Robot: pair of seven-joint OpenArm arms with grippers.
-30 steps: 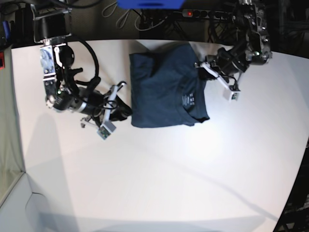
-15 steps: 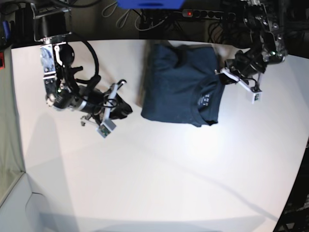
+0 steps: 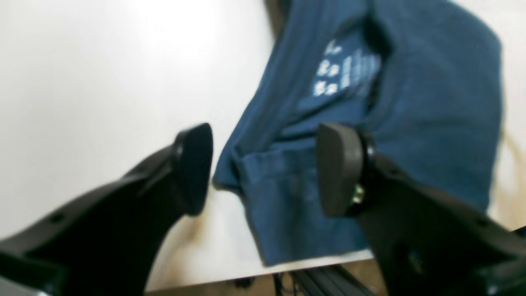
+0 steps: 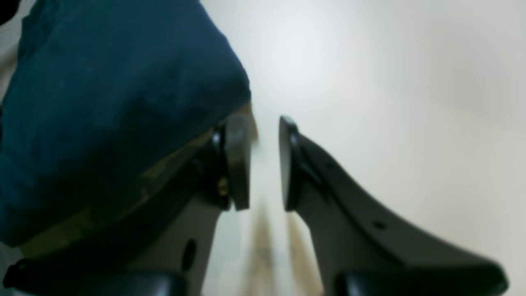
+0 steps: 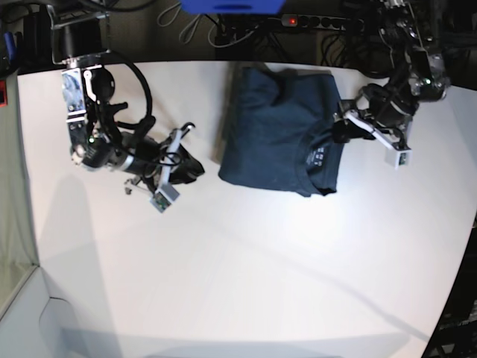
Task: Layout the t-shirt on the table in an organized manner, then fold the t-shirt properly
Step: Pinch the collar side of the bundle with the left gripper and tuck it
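Since the earlier frames the t-shirt [image 5: 282, 134] has slid across the table [image 5: 246, 276] toward the left arm's side and now lies near the far edge, and the left gripper [image 3: 263, 168], clamped on the hem a moment ago, has let go: its fingers [image 3: 193, 164] stand wide apart, over the middle of the shirt's collar-side edge with nothing held.

The shirt is a folded rectangle, collar and label toward the left arm, its long axis running from the far edge toward the middle of the table. The left fingers sit right at its collar-side edge, so that arm is much the nearer.

The right gripper [image 4: 263, 162] hovers on the other side, well apart from the shirt in the base view; its fingers are parted by a narrow gap and hold nothing, though dark cloth fills the corner of its wrist view.

The white tabletop is smooth and bare, with plenty of room in front. Behind it are cables [image 5: 223, 30] and a power strip [image 5: 320, 22].
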